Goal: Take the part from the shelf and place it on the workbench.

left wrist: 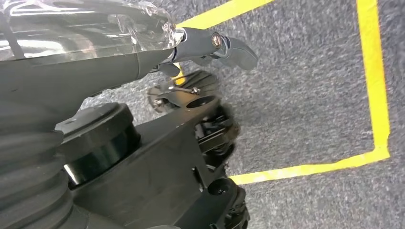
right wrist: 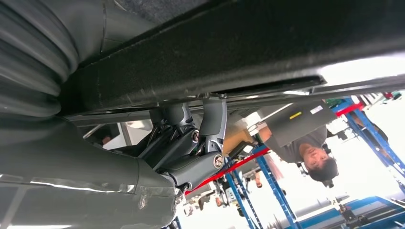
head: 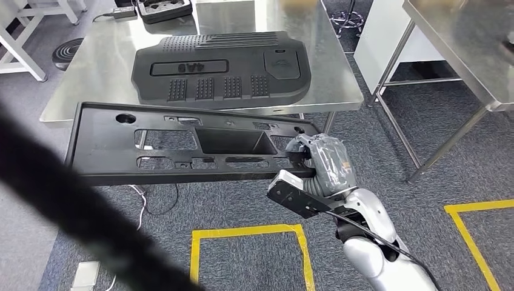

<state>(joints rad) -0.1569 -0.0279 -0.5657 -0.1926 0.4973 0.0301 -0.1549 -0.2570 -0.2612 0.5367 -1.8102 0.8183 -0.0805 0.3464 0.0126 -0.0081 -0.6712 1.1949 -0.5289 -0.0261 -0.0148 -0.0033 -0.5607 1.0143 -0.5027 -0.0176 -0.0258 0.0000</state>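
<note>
Your right hand (head: 321,159) grips the right end of the long black part (head: 182,145), fingers (right wrist: 212,119) curled under its edge. The part hangs level just off the near edge of the counter (head: 91,79), where a black cover (head: 221,66) lies. Your left hand (left wrist: 210,45) hangs over the carpet; its fingers' state you cannot tell.

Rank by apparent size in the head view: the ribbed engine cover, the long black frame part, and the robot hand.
1. Long black frame part, though it is nearer the camera.
2. Ribbed engine cover on the steel workbench.
3. Right robot hand, clearly smallest.
</note>
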